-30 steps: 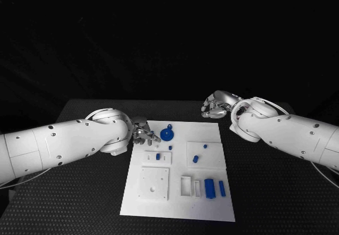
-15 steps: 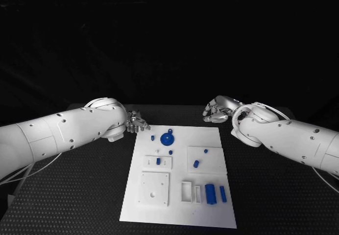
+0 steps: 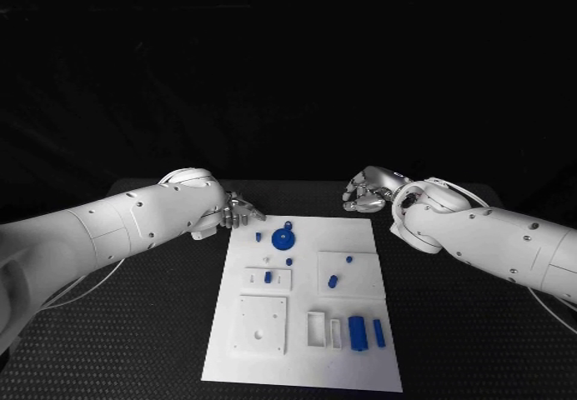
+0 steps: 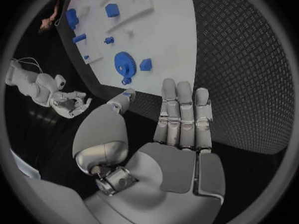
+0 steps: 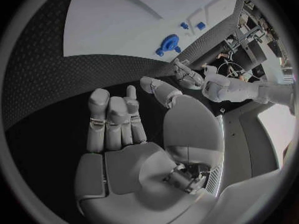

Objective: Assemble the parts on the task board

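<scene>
My left hand (image 3: 236, 209) sits left of centre in the head view, just off the upper left corner of the task board (image 3: 308, 358), over the black table (image 3: 457, 333); its fingers (image 4: 181, 109) lie straight and side by side, thumb apart, holding nothing. My right hand (image 3: 368, 188) sits above the board's upper right corner, right of centre in the frame; its fingers (image 5: 112, 119) are loosely bent with an empty palm, touching nothing. The board lies in the lower middle of the frame; a blue gear (image 3: 283, 237) rests near its top, with a small blue block (image 3: 258, 236) just left of it; lower down, small blue pieces stand in the raised white plates (image 3: 332, 281); near the bottom right a blue cylinder (image 3: 357, 325) and a thinner blue bar (image 3: 378, 332) lie side by side, beside a white frame (image 3: 318, 327).
</scene>
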